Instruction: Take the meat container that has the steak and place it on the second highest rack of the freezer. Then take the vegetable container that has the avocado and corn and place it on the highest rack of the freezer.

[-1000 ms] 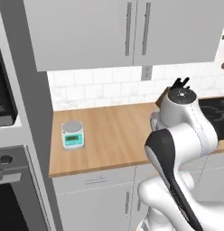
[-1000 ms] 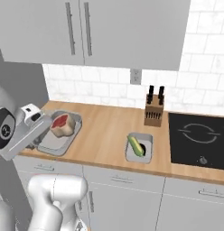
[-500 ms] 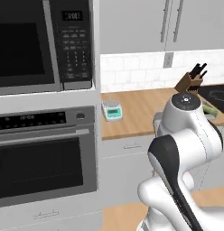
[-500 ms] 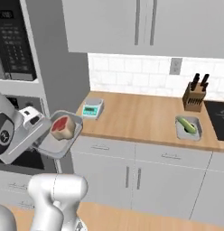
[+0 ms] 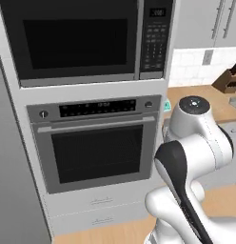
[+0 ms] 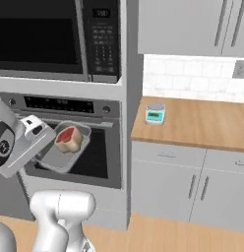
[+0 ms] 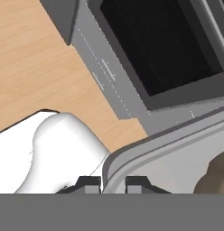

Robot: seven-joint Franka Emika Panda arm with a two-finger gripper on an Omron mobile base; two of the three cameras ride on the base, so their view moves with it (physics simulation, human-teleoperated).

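Gripper (image 7: 113,182) clamped on the rim of the meat container (image 6: 62,150), carried in the air in front of the built-in oven (image 5: 98,150).

Right base view: grey tray hangs at the end of the arm, tilted, level with the oven door; the steak (image 6: 68,138) sits in its upper end, red with a pale fat edge. Hand view gives the grip itself: both dark finger tips (image 7: 89,182) nearly together on the tray's near rim, tray wall running off to the right, a blurred brown lump at the right edge, oven glass and wood floor (image 7: 37,67) beyond. Left base view: the arm's own body blocks the tray; it gives microwave (image 5: 86,40) over oven, and a knife block (image 5: 228,80) on the counter (image 5: 201,93) far right. Right base view adds a small kitchen scale (image 6: 155,113) on that counter, well apart from the tray.
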